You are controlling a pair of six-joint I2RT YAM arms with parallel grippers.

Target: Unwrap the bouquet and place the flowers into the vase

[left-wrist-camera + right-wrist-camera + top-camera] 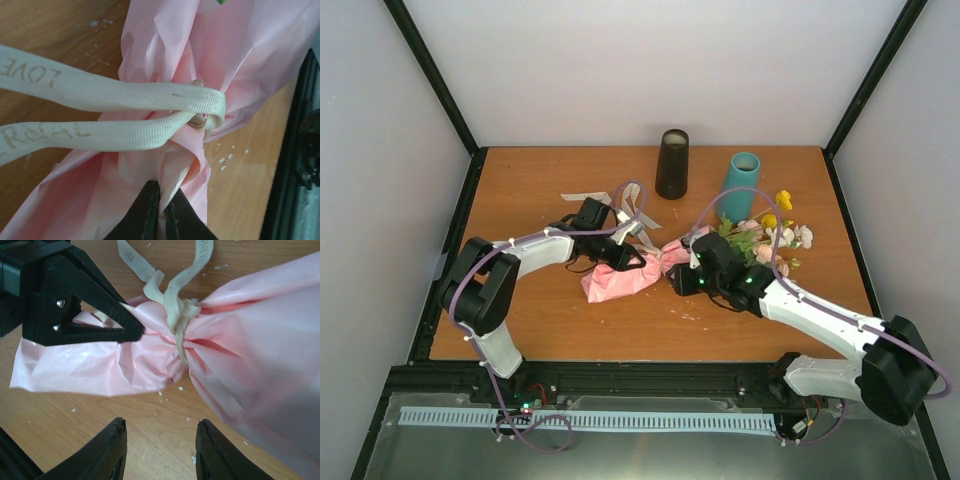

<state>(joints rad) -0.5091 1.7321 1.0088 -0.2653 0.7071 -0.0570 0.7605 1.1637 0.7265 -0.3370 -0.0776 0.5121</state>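
Pink paper (618, 283) wraps the stem end of the bouquet (670, 252), which lies on its side on the wooden table (540, 320). On the near-right side of the ribbon knot (182, 310), the right gripper (160, 442) hangs well above bare wood, its 2 fingers (107, 452) apart with nothing between them. Left of the knot, the left gripper (161, 195) has its 2 fingers pressed together on a fold of the paper, pinching the crinkled tail of the wrap. The beige ribbon (125, 100) is tied round the paper's neck, and its 2 printed tails run from the knot toward the far left. Right of the knot the wrap widens and the flowers (775, 237) spill out: peach-pink heads, small yellow and white blossoms, green leaves. Beyond the knot, toward the far edge, stand 2 vases: a dark vase (672, 163) almost straight behind it, and a teal vase (741, 186) further right, just beside the flowers.
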